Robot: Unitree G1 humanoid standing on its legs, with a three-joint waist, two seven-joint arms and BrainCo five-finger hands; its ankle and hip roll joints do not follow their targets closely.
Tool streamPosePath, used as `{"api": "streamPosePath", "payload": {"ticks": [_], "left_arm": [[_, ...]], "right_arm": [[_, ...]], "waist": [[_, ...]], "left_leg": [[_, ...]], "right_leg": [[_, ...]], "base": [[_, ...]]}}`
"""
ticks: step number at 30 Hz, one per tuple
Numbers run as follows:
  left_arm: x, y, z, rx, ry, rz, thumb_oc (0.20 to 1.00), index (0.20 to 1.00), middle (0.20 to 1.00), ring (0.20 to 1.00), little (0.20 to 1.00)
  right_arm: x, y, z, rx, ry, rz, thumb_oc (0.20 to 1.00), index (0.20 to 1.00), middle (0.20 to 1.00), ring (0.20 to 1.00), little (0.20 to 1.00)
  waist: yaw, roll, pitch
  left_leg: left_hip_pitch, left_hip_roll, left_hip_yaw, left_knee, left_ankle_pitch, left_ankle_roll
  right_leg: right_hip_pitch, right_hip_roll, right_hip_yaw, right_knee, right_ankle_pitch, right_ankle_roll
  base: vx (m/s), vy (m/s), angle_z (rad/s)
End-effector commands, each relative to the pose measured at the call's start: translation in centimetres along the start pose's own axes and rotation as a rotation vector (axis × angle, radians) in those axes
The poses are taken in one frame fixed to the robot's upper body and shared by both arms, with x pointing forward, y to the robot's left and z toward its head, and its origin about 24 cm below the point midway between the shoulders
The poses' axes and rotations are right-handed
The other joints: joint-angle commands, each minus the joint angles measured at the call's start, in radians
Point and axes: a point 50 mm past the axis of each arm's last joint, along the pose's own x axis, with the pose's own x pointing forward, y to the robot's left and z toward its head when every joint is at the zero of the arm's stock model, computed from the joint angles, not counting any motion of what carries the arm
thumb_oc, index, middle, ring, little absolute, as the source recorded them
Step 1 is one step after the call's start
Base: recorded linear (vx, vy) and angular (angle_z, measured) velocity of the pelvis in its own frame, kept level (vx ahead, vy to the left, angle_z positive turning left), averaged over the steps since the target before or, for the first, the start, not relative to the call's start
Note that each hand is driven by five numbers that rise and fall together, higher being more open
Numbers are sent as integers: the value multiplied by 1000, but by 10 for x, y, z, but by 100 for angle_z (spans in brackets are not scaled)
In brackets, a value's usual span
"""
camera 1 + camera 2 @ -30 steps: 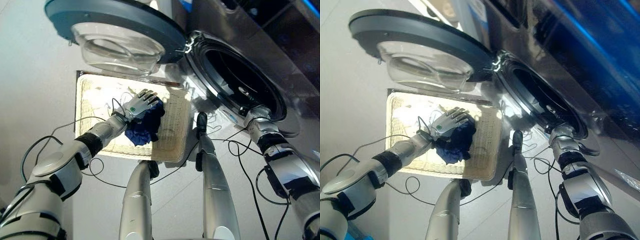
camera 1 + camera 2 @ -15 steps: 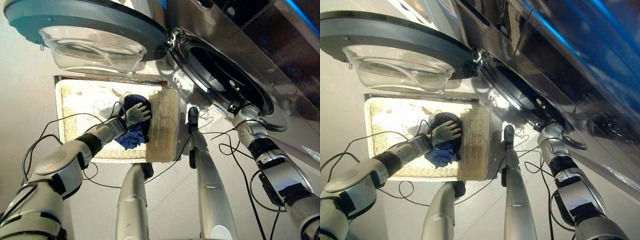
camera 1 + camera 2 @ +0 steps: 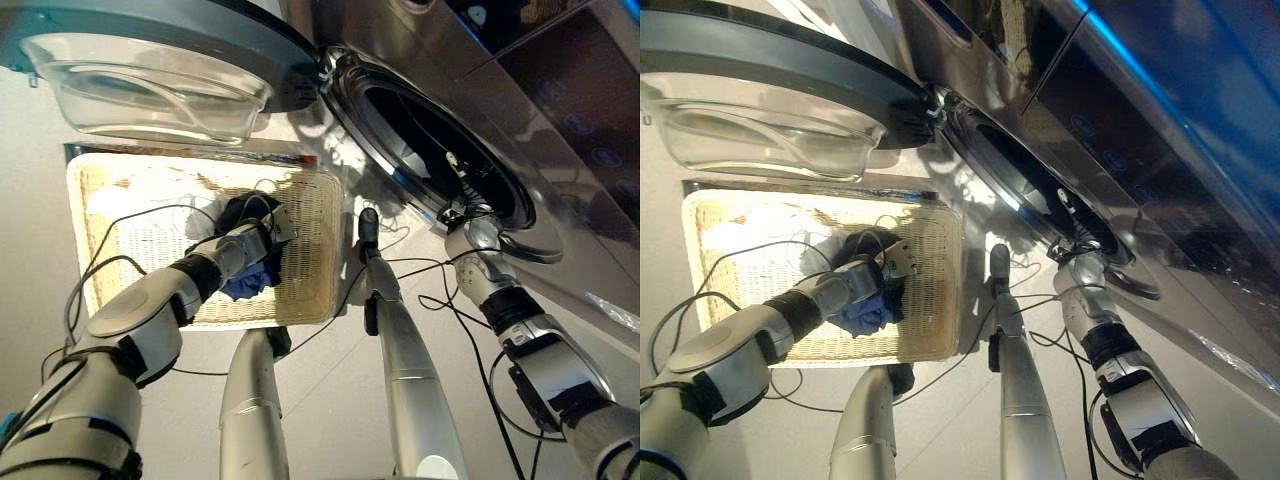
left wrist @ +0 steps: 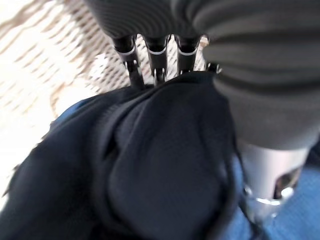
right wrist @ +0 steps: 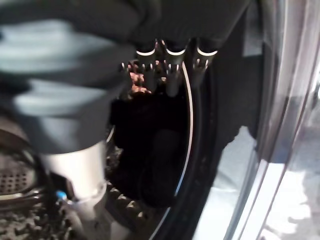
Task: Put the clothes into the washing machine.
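Note:
A dark navy garment (image 4: 160, 165) lies bunched on a brighter blue cloth (image 3: 245, 282) in the pale wicker basket (image 3: 312, 262) on the floor. My left hand (image 3: 256, 240) is down in the basket with its fingers (image 4: 156, 55) open against the navy garment and its thumb against the bundle. The washing machine's round drum opening (image 3: 430, 150) gapes at the right, with its door (image 3: 150, 60) swung wide above the basket. At the opening's lower rim my right hand (image 3: 468, 232) reaches inside, where dark clothing (image 5: 150, 150) lies in the drum.
Bright sunlight falls on the basket's far left part. The open door's clear bowl (image 3: 150, 95) hangs over the basket's back edge. Pale bare floor (image 3: 330, 370) runs between the basket and the machine's front.
My left hand went from lying flat over the cloth pile to pressing into the navy garment. The camera has shifted. My right hand stays at the drum's rim.

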Motion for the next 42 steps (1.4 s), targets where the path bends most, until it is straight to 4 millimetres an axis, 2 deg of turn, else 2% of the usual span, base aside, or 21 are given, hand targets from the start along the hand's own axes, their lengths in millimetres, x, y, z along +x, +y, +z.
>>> {"api": "streamPosePath", "payload": {"ticks": [1, 2, 5, 14, 16, 20, 21, 22, 25, 27, 28, 29, 30, 32, 33, 34, 39, 41, 42], "left_arm": [[-12, -73, 24, 30, -38, -320, 542, 542, 542, 542, 542], [-12, -74, 26, 13, -39, -331, 200, 200, 200, 200, 200], [-11, -70, 31, -19, -41, -311, 200, 200, 200, 200, 200], [-9, -60, 29, -29, -53, -258, 200, 200, 200, 200, 200], [-12, -57, 7, -29, -58, -278, 200, 200, 200, 200, 200], [-13, -56, 0, -102, -34, -204, 200, 200, 200, 200, 200], [-13, -51, -8, -231, 1, -99, 200, 200, 200, 200, 200], [-13, -50, -8, -243, 4, -89, 200, 200, 200, 200, 200], [-16, -38, -27, -528, 115, 113, 200, 200, 200, 200, 200], [-20, -28, -46, -742, 199, 310, 200, 200, 200, 200, 200], [-21, -27, -48, -773, 213, 330, 200, 200, 200, 200, 200], [-24, -28, -54, -899, 260, 415, 200, 200, 200, 200, 200], [-25, -28, -55, -931, 267, 440, 200, 200, 200, 200, 200], [-28, -36, -55, -1147, 331, 546, 200, 200, 200, 200, 200], [-29, -37, -54, -1178, 336, 564, 200, 200, 200, 200, 200], [-31, -40, -53, -1283, 352, 613, 200, 200, 200, 200, 200], [-39, -44, -43, -1750, 377, 828, 200, 200, 200, 200, 200], [-40, -43, -42, -1811, 370, 853, 200, 200, 200, 200, 200], [-40, -43, -38, -1924, 341, 885, 200, 200, 200, 200, 200]], "right_arm": [[-1, 14, 35, 131, -160, 69, 1000, 1000, 1000, 1000, 1000], [-4, 17, 35, 133, -167, 87, 1000, 1000, 1000, 1000, 1000], [-11, 23, 35, 127, -171, 119, 1000, 1000, 1000, 1000, 1000], [-12, 23, 32, 144, -145, 109, 1000, 1000, 1000, 1000, 1000], [-7, 15, 34, 144, -141, 79, 1000, 1000, 1000, 1000, 1000], [-6, 12, 32, 135, -128, 63, 1000, 1000, 1000, 1000, 1000], [-5, 10, 30, 123, -111, 56, 1000, 1000, 1000, 1000, 1000], [-5, 10, 30, 122, -110, 56, 1000, 1000, 1000, 1000, 1000], [-5, 8, 28, 103, -100, 53, 1000, 1000, 1000, 1000, 1000], [-6, 7, 26, 61, -93, 57, 1000, 1000, 1000, 1000, 1000], [-6, 7, 26, 52, -93, 59, 1000, 1000, 1000, 1000, 1000], [-7, 8, 25, 25, -93, 70, 1000, 1000, 1000, 1000, 1000], [-8, 8, 25, 19, -93, 73, 1000, 1000, 1000, 1000, 1000], [-12, 11, 20, -43, -95, 117, 1000, 1000, 1000, 1000, 1000], [-13, 12, 19, -53, -96, 126, 1000, 1000, 1000, 1000, 1000], [-17, 13, 17, -97, -105, 155, 1000, 1000, 1000, 1000, 1000], [-36, 25, -2, -348, -124, 408, 1000, 1000, 1000, 1000, 1000], [-38, 26, -5, -394, -134, 444, 1000, 1000, 1000, 1000, 1000], [-41, 26, -13, -504, -137, 518, 1000, 1000, 1000, 1000, 1000]], "waist": [[14, 16, 36], [14, 15, 36], [13, 14, 36], [19, 16, 36], [33, 17, 36], [41, 16, 36], [48, 16, 36], [49, 16, 36], [63, 16, 36], [77, 14, 36], [78, 13, 36], [84, 11, 36], [85, 11, 36], [93, 7, 36], [94, 7, 36], [97, 5, 36], [115, -5, 36], [117, -6, 36], [121, -8, 36]], "left_leg": [[39, -52, 33, -247, 176, -85], [37, -51, 31, -245, 177, -85], [34, -51, 26, -239, 175, -86], [47, -46, 27, -240, 175, -85], [65, -35, 20, -216, 167, -85], [80, -32, 15, -209, 162, -87], [98, -32, 12, -208, 159, -87], [100, -32, 12, -209, 159, -87], [120, -31, 8, -206, 157, -84], [148, -31, 3, -204, 157, -82], [153, -31, 2, -203, 157, -82], [163, -32, -3, -197, 156, -81], [165, -32, -4, -197, 156, -81], [181, -32, -10, -191, 155, -81], [183, -33, -11, -191, 155, -80], [190, -34, -14, -190, 154, -80], [219, -35, -29, -187, 143, -78], [222, -35, -31, -185, 140, -78], [230, -34, -35, -179, 133, -76]], "right_leg": [[28, 28, -92, 97, -105, 115], [26, 27, -93, 100, -106, 115], [23, 26, -90, 105, -109, 113], [38, 17, -100, 111, -117, 113], [58, -4, -124, 149, -135, 111], [75, -10, -134, 158, -142, 108], [91, -16, -143, 165, -149, 105], [93, -16, -144, 165, -150, 104], [113, -20, -154, 176, -159, 98], [143, -25, -165, 187, -170, 93], [148, -25, -166, 189, -172, 93], [160, -26, -168, 196, -178, 90], [162, -26, -168, 199, -180, 90], [178, -28, -172, 214, -192, 86], [180, -29, -172, 216, -194, 86], [187, -28, -174, 221, -201, 83], [212, -32, -185, 248, -231, 76], [213, -32, -186, 256, -237, 75], [219, -34, -189, 267, -246, 74]], "base": [[-7, -23, -3], [0, 0, 0], [0, 0, 0], [-8, -7, 2], [-43, -74, 6], [-11, -47, 22], [-4, -15, 11], [-3, -14, 8], [1, -5, 4], [0, 0, 0], [0, 0, 0], [0, 0, 0], [13, 11, 3], [11, 7, 4], [10, -1, 4], [11, -10, 5], [16, -23, 5], [11, -12, 2], [24, -28, 6]]}}
